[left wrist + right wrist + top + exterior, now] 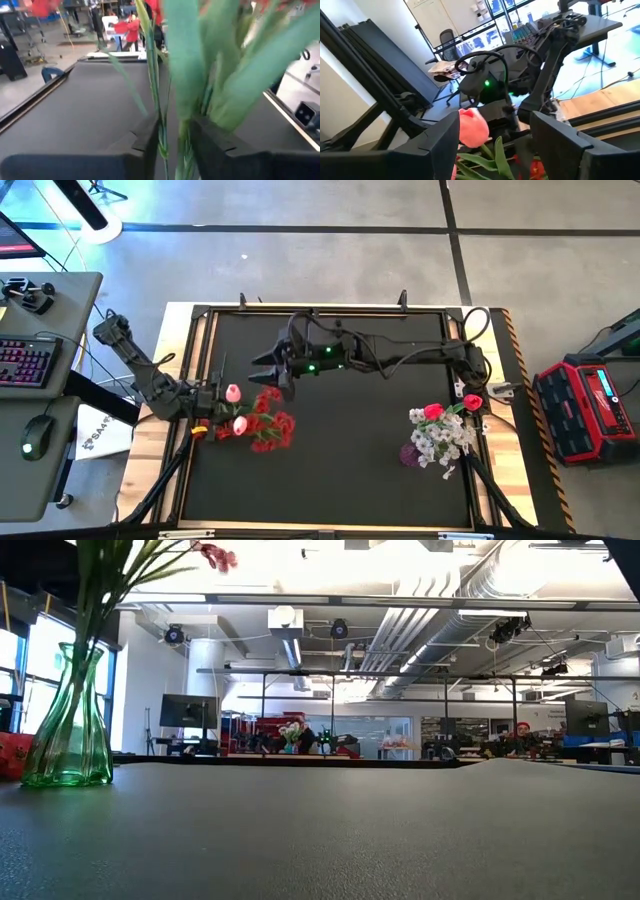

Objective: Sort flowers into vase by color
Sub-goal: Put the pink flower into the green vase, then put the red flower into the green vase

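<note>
Two vases, red-pink stems (pixel 262 423) in left tool's (pixel 205 408) pinch, white bunch (pixel 443 438) right, right tool (pixel 268 368) agape

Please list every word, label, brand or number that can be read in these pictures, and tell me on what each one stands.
None can be read.
White mark on the red case: too small.
Print on the white sheet beside the table: blurred.
Keyboard keys: too small.
Room signs in the low view: too far.

Left pincer (pixel 170 145) closed on green flower stems (pixel 161 135), black tabletop (pixel 85 110)
</note>
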